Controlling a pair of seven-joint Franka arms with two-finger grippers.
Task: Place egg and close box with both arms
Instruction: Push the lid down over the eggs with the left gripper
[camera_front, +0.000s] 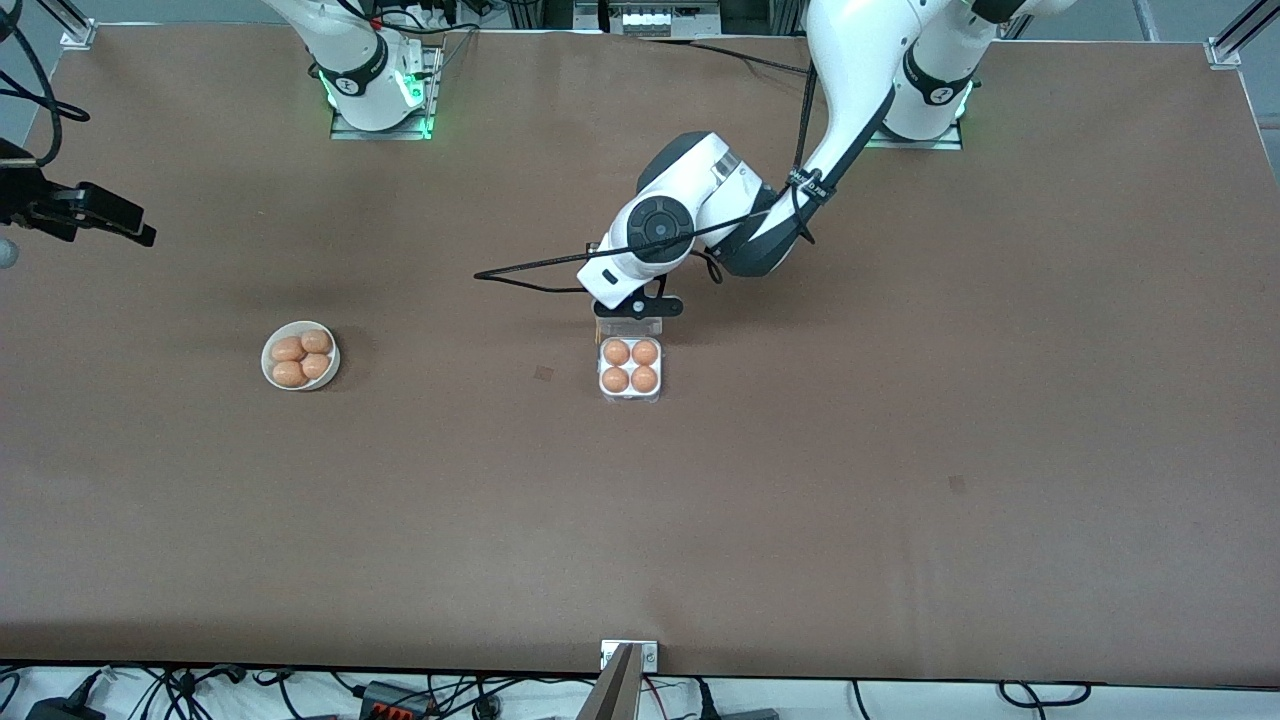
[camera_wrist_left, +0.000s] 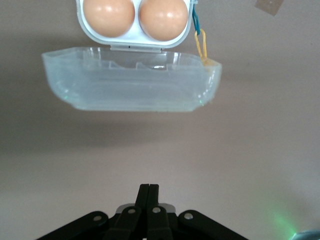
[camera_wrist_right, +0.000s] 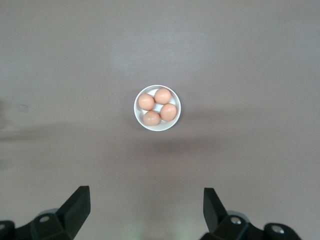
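Egg carton (camera_front: 631, 368) is seen mid-table, four brown eggs (camera_front: 630, 365) filling its cells, its clear lid (camera_wrist_left: 132, 80) hinged back toward the arms' bases; four more eggs are held in a white bowl (camera_front: 300, 355) toward the right arm's end; bare tabletop (camera_front: 900, 480) surrounds both; left gripper (camera_wrist_left: 148, 192), fingers pressed together and empty, is poised well above the table beside the lid; right gripper (camera_wrist_right: 145, 205), spread wide and empty, waits high over the bowl.

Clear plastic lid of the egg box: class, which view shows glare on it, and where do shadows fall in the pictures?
Left wrist view: small bright glints on the square clear-plastic egg box's open transparent lid, with a soft shadow on the brown table under it. Right wrist view: a faint shadow beside the round white bowl. Front view: a blurred dark patch beside that bowl.
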